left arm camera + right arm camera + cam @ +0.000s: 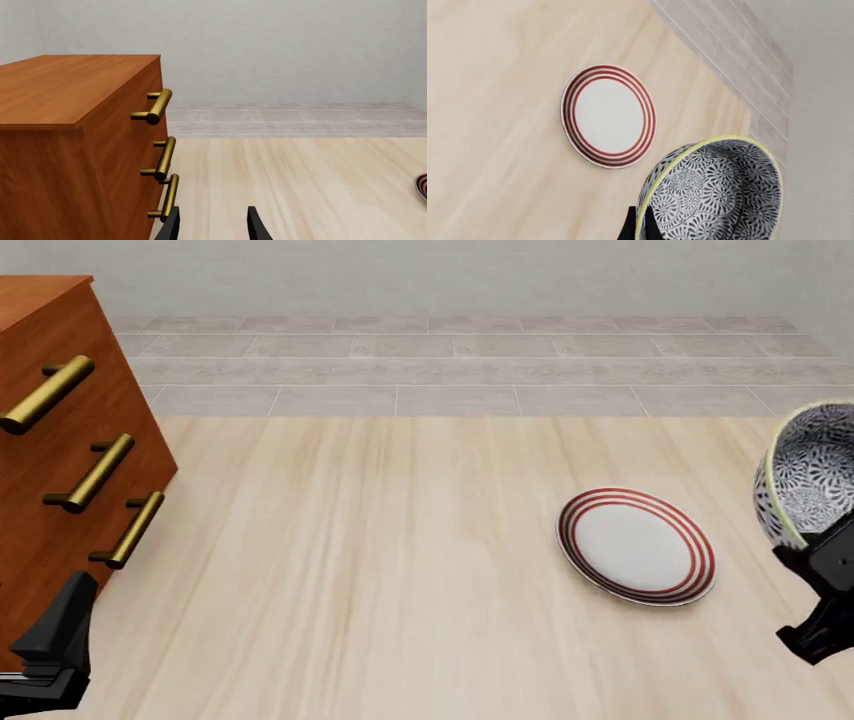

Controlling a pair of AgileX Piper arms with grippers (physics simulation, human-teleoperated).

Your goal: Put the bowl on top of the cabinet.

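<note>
Front view is showing the bowl (811, 472) tilted above the worktop's (400, 570) right edge, the right hand (638, 226) pinching its rim. The cabinet (60, 430) is standing far left — beside the open, empty left hand (212, 224) — so the carry is running leftward.

Right gripper (638, 226) jaws pinched (raised), left gripper (212, 225) jaws parted

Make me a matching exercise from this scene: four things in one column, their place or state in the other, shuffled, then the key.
1. patterned blue-black bowl with cream rim
2. white plate with red rings
3. reddish-brown wooden cabinet
4. left gripper

A. lying on the table
B. open, holding nothing
C. tilted, gripped at its rim by the right gripper
D. standing at the table's left side

Pairs: 1-C, 2-A, 3-D, 4-B
</note>
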